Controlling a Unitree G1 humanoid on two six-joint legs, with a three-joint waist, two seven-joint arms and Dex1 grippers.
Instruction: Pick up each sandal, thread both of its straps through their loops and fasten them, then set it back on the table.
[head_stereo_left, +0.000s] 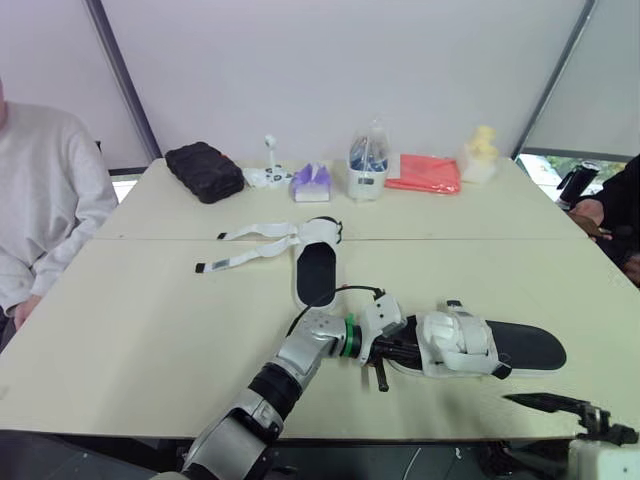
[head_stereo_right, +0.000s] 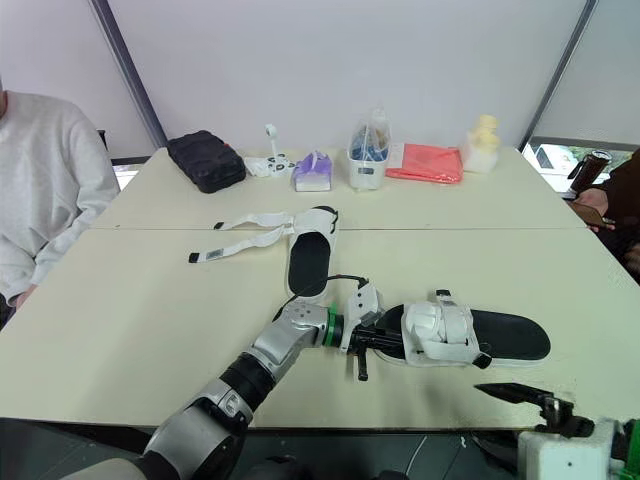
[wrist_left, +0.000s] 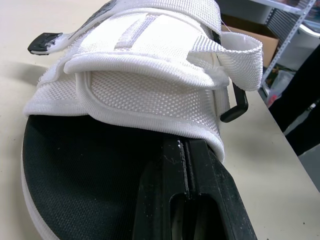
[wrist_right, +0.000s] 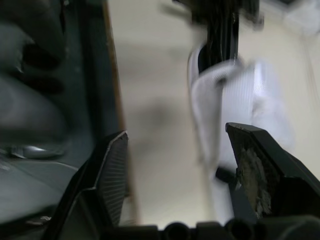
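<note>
Left gripper (head_stereo_left: 405, 351): both black fingers are pressed together and lie flat on the black footbed of the nearer white-strapped, black-soled fabric sandal (head_stereo_left: 470, 345). The tips sit at the edge of its broad white strap (wrist_left: 150, 95), with nothing pinched between them. Right gripper (wrist_right: 177, 132): fingers spread and empty, moving by the near edge of the cream tabletop (head_stereo_left: 150, 330) toward the right corner, apart from the sandal.

Assessment: both straps of this sandal appear folded over and closed, and it lies flat, but the step in hand is judged to be the right gripper's reach for the sandal while the left stays in place. One strap end (wrist_left: 240, 47) beside the black plastic loop (wrist_left: 235, 107) curls up slightly, so a firm press there would be prudent before release. The left fingers should then draw straight back along the footbed, low and slow, to avoid snagging the strap or dragging the sandal.

Location: the sandal lies along the near edge, right of centre, touching the left fingers. The second sandal (head_stereo_left: 316, 270) lies at mid-tabletop beyond the left gripper, its white straps (head_stereo_left: 255, 245) unthreaded and trailing toward the left edge.
</note>
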